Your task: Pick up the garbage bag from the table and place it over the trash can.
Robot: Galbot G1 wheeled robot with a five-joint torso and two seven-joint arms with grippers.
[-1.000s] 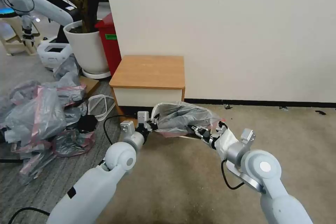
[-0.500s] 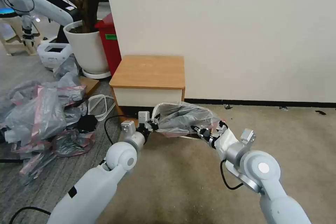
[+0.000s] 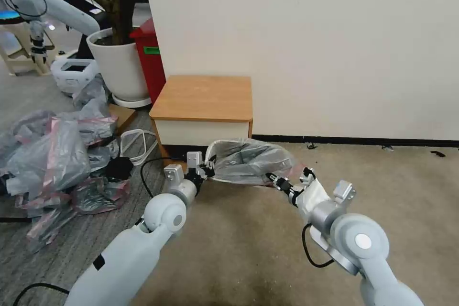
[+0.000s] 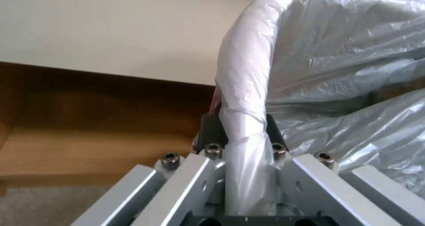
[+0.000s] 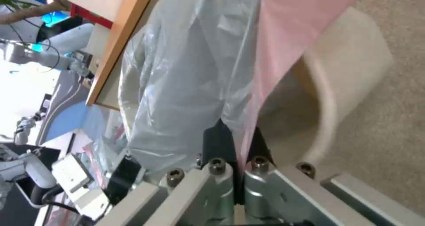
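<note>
The thin, crinkly grey translucent garbage bag with a pink-red band at its rim (image 3: 248, 160) hangs stretched between the two pincers, low over the carpet and just in front of the small wooden nightstand with the light brown surface (image 3: 203, 98). The left pincer (image 3: 208, 168) is closed on the left edge of the bag; in the left wrist view its black fingers (image 4: 212, 130) press from both sides on the trash can's rim with the plastic (image 4: 245, 119) over it. The right pincer (image 3: 273, 180) is closed on the right edge; in the right wrist view the pink band (image 5: 283, 46) runs down between its two black pads (image 5: 217, 143).

The small cream-beige plastic trash can with the rolled rim (image 5: 341, 83) sits under the bag, on the beige carpet. Its rounded corner and part of its inside show beside the pink band in the right wrist view. In the head view the bag covers it, so I cannot tell if the bag's rim already lies all the way around the can's rim.

To the right of the right arm the carpet (image 3: 392, 186) is open as far as the black baseboard of the wall. On the left, well apart from the left arm, lies a heap of similar grey and pink bags (image 3: 57, 158) and a black cable (image 3: 148, 172) on the floor. Behind them stand a white plant pot (image 3: 119, 64) and a tall red bin (image 3: 150, 57) beside the nightstand.
</note>
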